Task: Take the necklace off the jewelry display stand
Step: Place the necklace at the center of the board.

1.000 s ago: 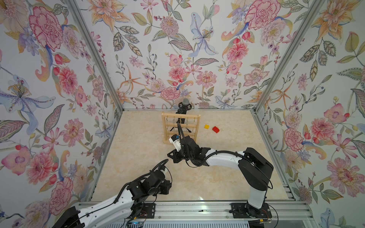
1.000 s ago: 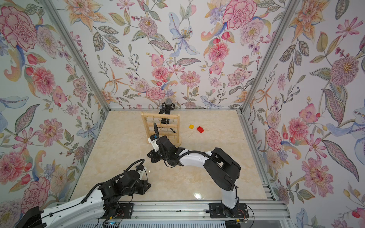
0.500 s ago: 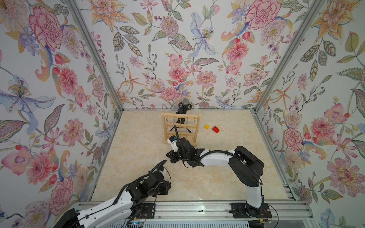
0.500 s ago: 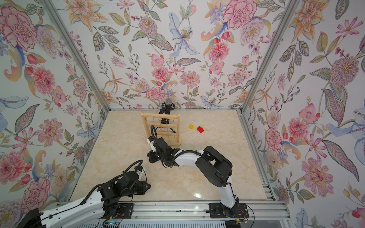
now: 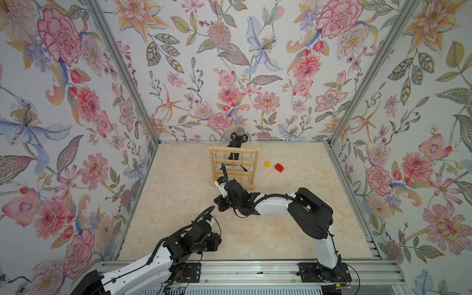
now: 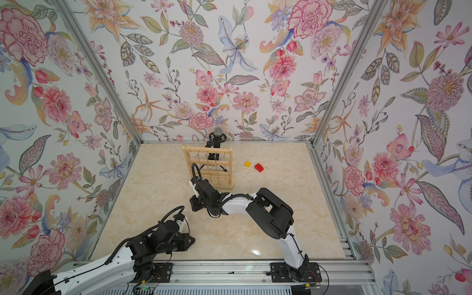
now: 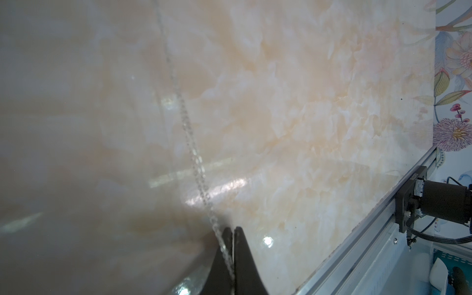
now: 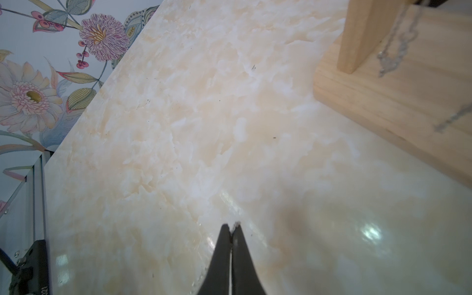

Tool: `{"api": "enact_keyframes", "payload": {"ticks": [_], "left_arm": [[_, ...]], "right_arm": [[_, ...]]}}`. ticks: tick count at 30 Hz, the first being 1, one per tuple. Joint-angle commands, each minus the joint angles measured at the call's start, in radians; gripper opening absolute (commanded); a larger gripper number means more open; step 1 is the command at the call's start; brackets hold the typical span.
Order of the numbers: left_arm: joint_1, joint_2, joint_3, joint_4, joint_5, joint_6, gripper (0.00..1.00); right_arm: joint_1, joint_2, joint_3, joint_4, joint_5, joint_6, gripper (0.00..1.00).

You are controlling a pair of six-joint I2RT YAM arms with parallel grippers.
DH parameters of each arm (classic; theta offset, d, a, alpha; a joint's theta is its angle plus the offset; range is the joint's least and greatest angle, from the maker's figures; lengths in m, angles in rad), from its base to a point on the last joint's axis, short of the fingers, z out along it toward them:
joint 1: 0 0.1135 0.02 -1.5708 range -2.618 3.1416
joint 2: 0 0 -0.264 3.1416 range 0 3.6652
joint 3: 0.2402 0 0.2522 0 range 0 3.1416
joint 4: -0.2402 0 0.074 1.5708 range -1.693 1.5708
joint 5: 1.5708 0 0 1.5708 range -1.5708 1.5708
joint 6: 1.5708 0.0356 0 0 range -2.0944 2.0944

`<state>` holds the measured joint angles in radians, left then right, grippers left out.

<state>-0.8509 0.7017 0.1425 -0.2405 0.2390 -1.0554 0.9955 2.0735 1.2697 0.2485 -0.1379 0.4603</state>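
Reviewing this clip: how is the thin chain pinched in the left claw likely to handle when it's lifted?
Probably floppy: the necklace is fine linked chain trailing from the left claw in a gently curved line, so it should drape and swing. Likely very light, given such thin links. It might slip, since only the closed tips pinch it.

Left arm point(image 5: 143, 267) and right arm point(image 5: 273, 205) reach low, jaws pressed together.

The stand point(image 5: 233, 166) sits at the table's point(image 5: 178, 178) 12 o'clock, with the mic point(image 5: 239, 133) at its 12, a yellow brick point(image 5: 267, 163) and a red brick point(image 5: 279, 167) at its 3, and the right arm's wrist point(image 5: 235, 196) at its 6.
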Motion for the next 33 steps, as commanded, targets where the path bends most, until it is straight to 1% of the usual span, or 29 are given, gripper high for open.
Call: {"api": "enact_keyframes", "payload": {"ticks": [1,19,28,33], "left_arm": [[0.014,0.019,-0.011,-0.074,-0.003,0.009,0.11],[0.016,0.021,-0.020,-0.071,-0.003,0.014,0.13],[0.015,-0.021,-0.004,-0.088,-0.044,0.003,0.27],[0.015,-0.048,0.003,-0.088,-0.072,-0.016,0.31]], "right_arm": [[0.005,0.015,0.022,0.009,0.018,-0.009,0.01],[0.006,0.026,0.011,0.021,0.019,-0.002,0.01],[-0.001,0.029,0.014,0.018,0.024,0.001,0.04],[-0.006,0.033,0.017,0.015,0.032,-0.003,0.07]]}}
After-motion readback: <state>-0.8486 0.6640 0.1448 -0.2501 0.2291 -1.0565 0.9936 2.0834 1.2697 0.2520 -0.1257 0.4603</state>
